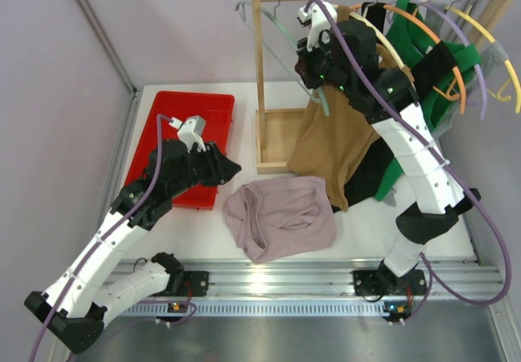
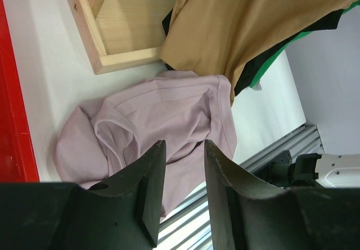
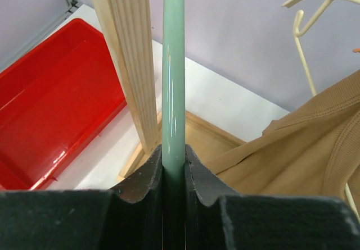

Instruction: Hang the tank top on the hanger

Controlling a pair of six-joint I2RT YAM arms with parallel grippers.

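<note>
right jaws clamped on the mint hanger, mauve top lying on the table

from my seat i see the right gripper [image 3: 173,159] up at the far edge of the table, its jaws shut tight on the thin mint-green hanger [image 3: 173,64], which runs straight up between them just beside the wooden rack post [image 3: 126,53]. in the top view the hanger's hook end is at the rail by that post.

the tank top [image 1: 281,215] lies crumpled on the white table [image 1: 366,225] near the middle of the near edge, apart from the hanger. the hem of the brown top [image 1: 330,142] hangs down to its far right side.

the left gripper [image 2: 180,154] hovers over the near right corner of the red tray [image 1: 195,108], on the table's left side. its jaws stand apart with nothing between them, and its camera looks down on the tank top.
</note>
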